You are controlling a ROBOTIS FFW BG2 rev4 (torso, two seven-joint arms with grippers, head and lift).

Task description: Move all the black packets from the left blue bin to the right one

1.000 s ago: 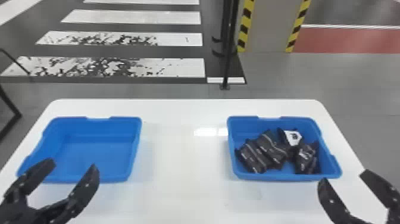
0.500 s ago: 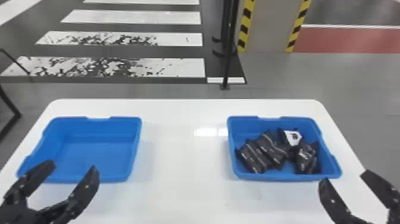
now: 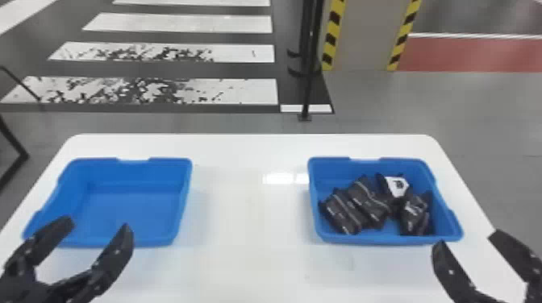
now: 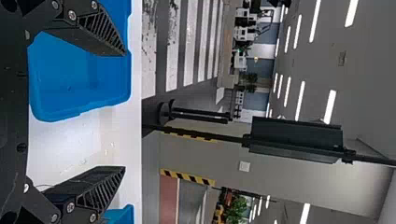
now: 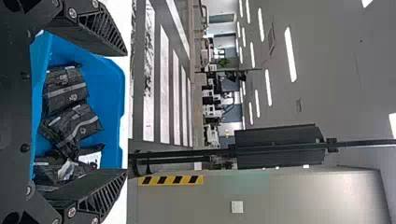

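In the head view my left gripper (image 3: 99,231) stands open at the near side of the left blue bin (image 3: 133,205), whose inside holds nothing. My right gripper (image 3: 465,237) is open near the front right corner of the right blue bin (image 3: 314,201). Several black packets (image 3: 371,201) lie heaped in that right bin, one with a white label. In the left wrist view the left gripper (image 4: 125,110) has its fingers wide apart, with nothing between them. The right gripper (image 5: 127,112) in the right wrist view is likewise spread, the packets (image 5: 65,88) lying beyond it.
Both bins stand on a white table (image 3: 242,217), with a stretch of tabletop between them. Behind the table's far edge a thin black post (image 3: 308,80) rises from the floor, near a pillar with yellow and black stripes.
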